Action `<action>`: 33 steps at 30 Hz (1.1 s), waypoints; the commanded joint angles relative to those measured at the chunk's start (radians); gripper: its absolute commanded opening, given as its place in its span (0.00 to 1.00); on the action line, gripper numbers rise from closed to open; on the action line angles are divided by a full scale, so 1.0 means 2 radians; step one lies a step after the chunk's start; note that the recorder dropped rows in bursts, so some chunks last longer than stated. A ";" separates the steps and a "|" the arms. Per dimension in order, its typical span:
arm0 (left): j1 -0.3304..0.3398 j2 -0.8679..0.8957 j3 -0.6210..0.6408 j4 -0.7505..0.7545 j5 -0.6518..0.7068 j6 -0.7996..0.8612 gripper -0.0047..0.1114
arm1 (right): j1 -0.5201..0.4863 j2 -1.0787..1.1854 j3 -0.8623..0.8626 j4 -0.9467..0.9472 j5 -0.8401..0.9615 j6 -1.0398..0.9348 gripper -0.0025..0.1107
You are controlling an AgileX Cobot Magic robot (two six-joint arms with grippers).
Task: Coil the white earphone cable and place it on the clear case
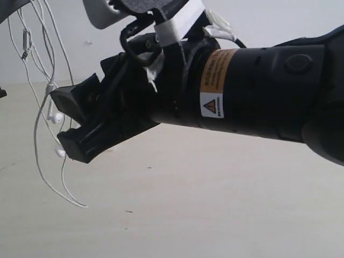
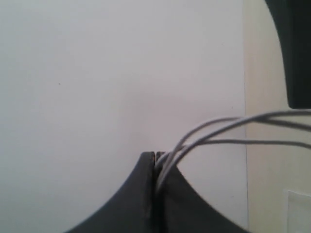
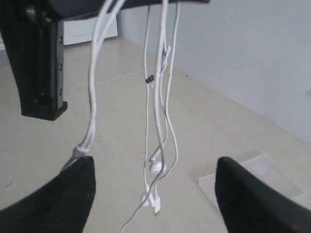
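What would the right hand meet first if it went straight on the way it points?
Likely the dangling white earphone cable: its strands hang between the open fingers of the right hand. Depth is unclear; the tabletop lies beyond.

I'm looking low and level through the exterior camera, right arm close; all views are sharing the white earphone cable.

Pale beige tabletop with a few dark specks, the flat clear case directly on it.
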State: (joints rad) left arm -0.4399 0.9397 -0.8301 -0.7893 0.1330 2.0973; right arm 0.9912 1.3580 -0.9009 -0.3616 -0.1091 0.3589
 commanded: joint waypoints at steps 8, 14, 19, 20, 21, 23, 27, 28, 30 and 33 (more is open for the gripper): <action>0.001 -0.004 0.002 0.000 -0.004 -0.002 0.04 | 0.003 -0.001 0.002 -0.005 -0.036 -0.015 0.70; 0.001 -0.004 0.002 0.000 -0.004 -0.002 0.04 | 0.005 -0.002 0.002 0.003 0.064 0.004 0.70; 0.001 -0.004 0.002 0.000 -0.004 -0.002 0.04 | 0.005 -0.022 0.002 0.049 0.105 0.004 0.70; 0.001 -0.004 0.002 0.000 -0.004 -0.002 0.04 | 0.005 -0.028 0.002 0.051 0.105 0.004 0.70; 0.001 -0.004 0.002 0.000 -0.004 -0.002 0.04 | 0.005 -0.034 0.002 0.051 0.105 0.004 0.70; 0.001 -0.004 0.002 0.000 -0.004 -0.002 0.04 | 0.005 -0.044 0.002 0.051 0.095 0.004 0.70; 0.001 -0.004 0.002 0.000 -0.004 -0.002 0.04 | 0.005 -0.047 0.002 0.050 0.055 0.004 0.70; 0.001 -0.004 0.002 0.001 -0.004 -0.002 0.04 | 0.005 -0.044 0.002 0.049 0.044 0.002 0.70; 0.001 -0.004 0.002 0.005 -0.004 -0.002 0.04 | 0.005 -0.039 0.002 0.044 0.021 0.000 0.70; 0.001 -0.004 0.002 0.008 -0.003 -0.002 0.04 | 0.005 -0.025 0.002 0.034 -0.003 0.000 0.70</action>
State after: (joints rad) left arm -0.4399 0.9397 -0.8301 -0.7777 0.1330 2.0973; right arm 0.9995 1.2841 -0.9009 -0.2715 -0.0574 0.3610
